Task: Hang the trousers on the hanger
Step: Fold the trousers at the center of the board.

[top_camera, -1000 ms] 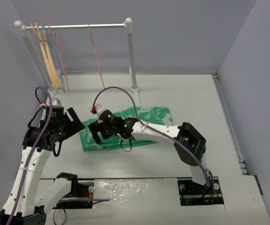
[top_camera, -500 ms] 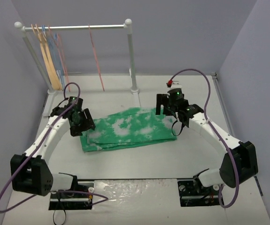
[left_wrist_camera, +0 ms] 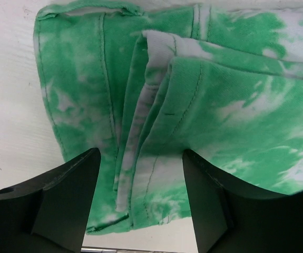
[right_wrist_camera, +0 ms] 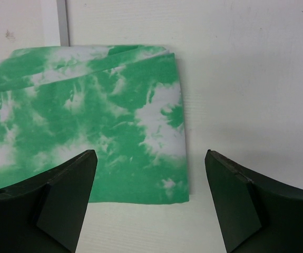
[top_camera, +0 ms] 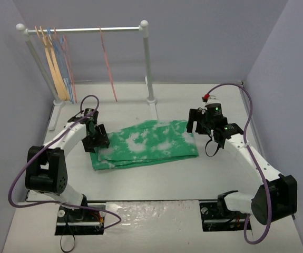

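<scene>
Top external: left claw (top_camera: 95, 138) (open) over trousers (top_camera: 146, 145).

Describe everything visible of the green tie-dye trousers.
The green cloth trousers with white tie-dye blotches lie folded into a rough rectangle on the white table, stitched seams and layered edges showing at their left end. The open left gripper is poised over that end, the open right gripper over the right edge; neither grips them.
</scene>
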### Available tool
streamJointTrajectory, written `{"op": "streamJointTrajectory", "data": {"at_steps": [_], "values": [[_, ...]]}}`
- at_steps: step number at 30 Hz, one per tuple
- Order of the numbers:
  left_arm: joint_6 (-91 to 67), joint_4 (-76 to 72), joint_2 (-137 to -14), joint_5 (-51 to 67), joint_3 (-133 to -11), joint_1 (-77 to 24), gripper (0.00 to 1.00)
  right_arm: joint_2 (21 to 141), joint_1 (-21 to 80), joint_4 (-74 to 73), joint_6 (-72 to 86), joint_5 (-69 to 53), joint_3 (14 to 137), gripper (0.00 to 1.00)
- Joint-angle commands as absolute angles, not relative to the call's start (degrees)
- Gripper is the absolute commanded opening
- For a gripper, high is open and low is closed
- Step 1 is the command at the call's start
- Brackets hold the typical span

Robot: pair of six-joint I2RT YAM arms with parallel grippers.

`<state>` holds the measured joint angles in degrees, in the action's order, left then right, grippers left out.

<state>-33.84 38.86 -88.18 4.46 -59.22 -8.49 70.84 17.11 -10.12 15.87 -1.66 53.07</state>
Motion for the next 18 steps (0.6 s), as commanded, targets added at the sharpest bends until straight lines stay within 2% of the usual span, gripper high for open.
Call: {"op": "streamJointTrajectory", "data": {"at_steps": [1,7,18], "values": [[-32.15,35.60,-88.14,5.86,-59.12,-8.00,0.59,68.99,16.20,-8.26,14.62,-3.50,52.94,0.81],[-33.10,34.23,-89.45,7.36,-57.27,-8.07,0.55,69.68,15.75,-8.17,14.59,-3.78,53.15,0.81],[-35.16,33.68,-89.75,7.45,-54.64,-8.09,0.33,70.22,15.48,-8.09,14.60,-3.89,53.44,0.81]]}}
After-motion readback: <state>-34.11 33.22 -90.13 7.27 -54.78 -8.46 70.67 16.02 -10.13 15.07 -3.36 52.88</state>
